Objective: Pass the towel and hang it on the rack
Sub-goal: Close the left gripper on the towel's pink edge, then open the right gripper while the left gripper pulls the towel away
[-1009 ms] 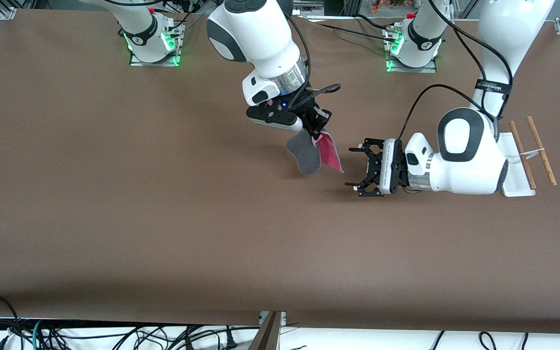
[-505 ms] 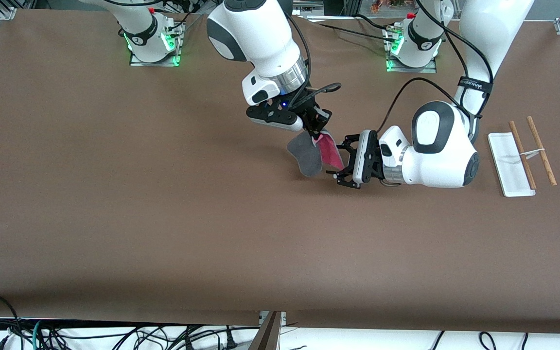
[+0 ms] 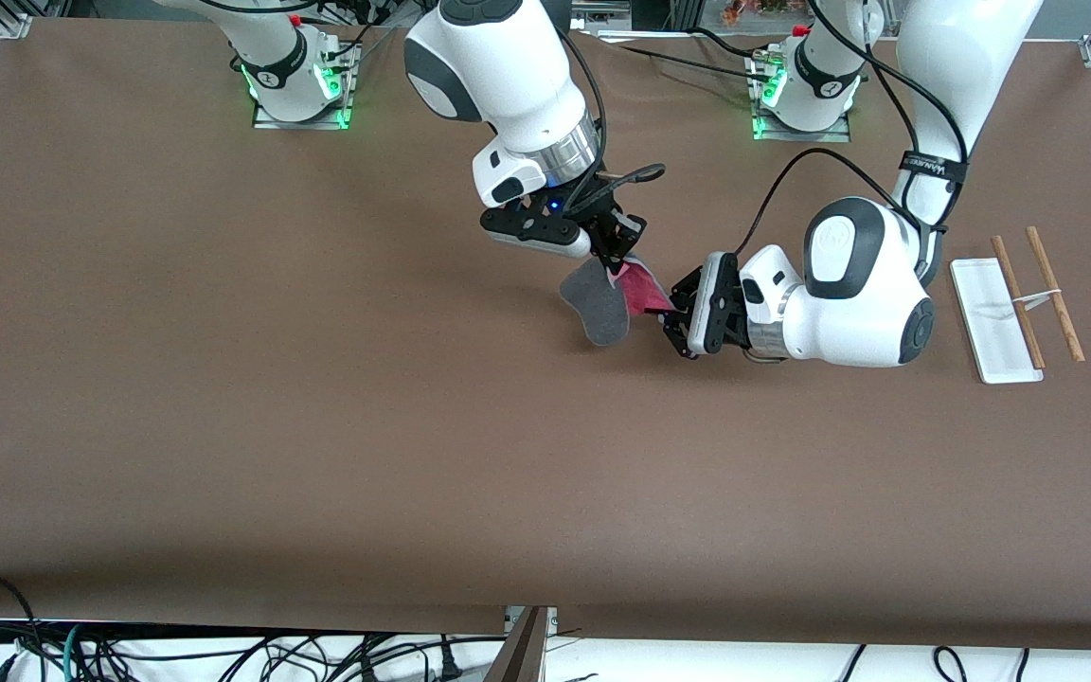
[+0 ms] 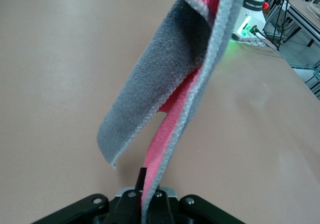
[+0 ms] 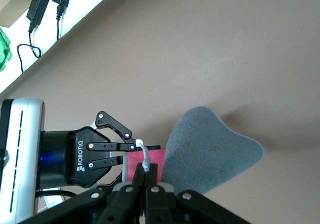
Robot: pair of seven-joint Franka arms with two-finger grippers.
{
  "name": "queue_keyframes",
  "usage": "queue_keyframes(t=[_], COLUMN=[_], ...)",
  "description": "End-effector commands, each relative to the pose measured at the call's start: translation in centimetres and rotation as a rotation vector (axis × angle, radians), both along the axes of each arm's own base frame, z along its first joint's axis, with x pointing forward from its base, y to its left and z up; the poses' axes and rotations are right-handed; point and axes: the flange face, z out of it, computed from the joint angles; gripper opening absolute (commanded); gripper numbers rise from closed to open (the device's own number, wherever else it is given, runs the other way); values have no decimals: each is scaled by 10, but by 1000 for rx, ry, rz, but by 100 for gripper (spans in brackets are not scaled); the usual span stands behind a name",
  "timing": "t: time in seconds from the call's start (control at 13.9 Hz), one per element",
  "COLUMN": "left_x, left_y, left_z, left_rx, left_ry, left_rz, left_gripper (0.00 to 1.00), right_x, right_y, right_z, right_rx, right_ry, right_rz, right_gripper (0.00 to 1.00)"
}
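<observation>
Towel (image 3: 605, 305) hangs pinched between right gripper (image 3: 617, 258) and left gripper (image 3: 667, 317) jaws.

Open table (image 3: 318, 426) nearer the camera, both grippers crowd the towel (image 3: 602, 308) mid-table, rack (image 3: 1014, 303) stands apart.

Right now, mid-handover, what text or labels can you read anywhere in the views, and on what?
"ROBOTIQ": on the black body of the left gripper, in the right wrist view.
White lettering on the black strap around the left arm: too small to read.
Round markings on the two arm bases: not readable.
Towel, rack: no text.
</observation>
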Motion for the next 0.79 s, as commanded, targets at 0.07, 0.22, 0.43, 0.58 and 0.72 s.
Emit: queue_keyframes(t=[0.07,0.22,0.43,0.58,0.72], left_x=[7,8,9,5,1], left_y=[38,48,74,119,157], left_z=[4,8,27,47,65], left_rx=[2,-2,9,95,148], left_ry=[-4,3,8,95,124], left_rz=[16,22,35,95,130], left_gripper=[0,0,0,0,0], right_x=[1,1,4,13,26], right_y=[3,3,-1,-15,-40], right_z=[5,4,4,4,-5], right_rx=[-5,-8,-32,-108,-241], right_ry=[-25,-24,-43,-72,-50], right_rz=[4,5,15,52,164], right_gripper=[18,92,100,100,100])
